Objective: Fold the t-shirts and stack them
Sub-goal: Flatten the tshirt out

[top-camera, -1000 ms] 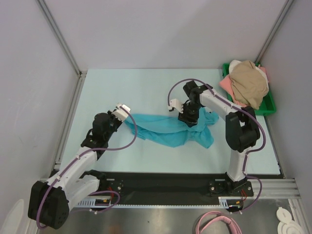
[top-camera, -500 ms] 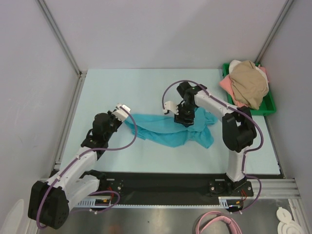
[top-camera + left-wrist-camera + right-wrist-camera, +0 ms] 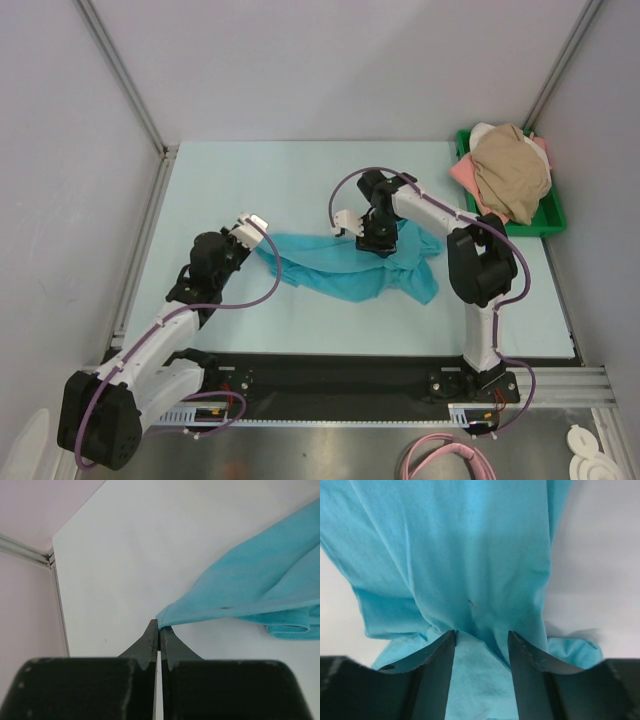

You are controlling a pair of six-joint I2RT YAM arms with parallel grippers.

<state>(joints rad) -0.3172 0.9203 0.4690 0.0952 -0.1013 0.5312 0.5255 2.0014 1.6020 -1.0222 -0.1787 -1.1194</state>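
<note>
Left end effector (image 3: 159, 631) is pinched tight on one corner of the soft teal short-sleeved t-shirt (image 3: 340, 268). The right end effector (image 3: 481, 636) sits spread, its fingers straddling a bunched ridge of the same cloth. That shirt lies crumpled around the middle of the pale table (image 3: 280, 180), not flat, no fold made yet. A tan cloth t-shirt (image 3: 510, 170), a pink t-shirt (image 3: 460, 175) and a white t-shirt (image 3: 483, 130) are heaped in the green plastic tray (image 3: 540, 230) at the far right corner. I'd say it's barely started, with no stack anywhere.
</note>
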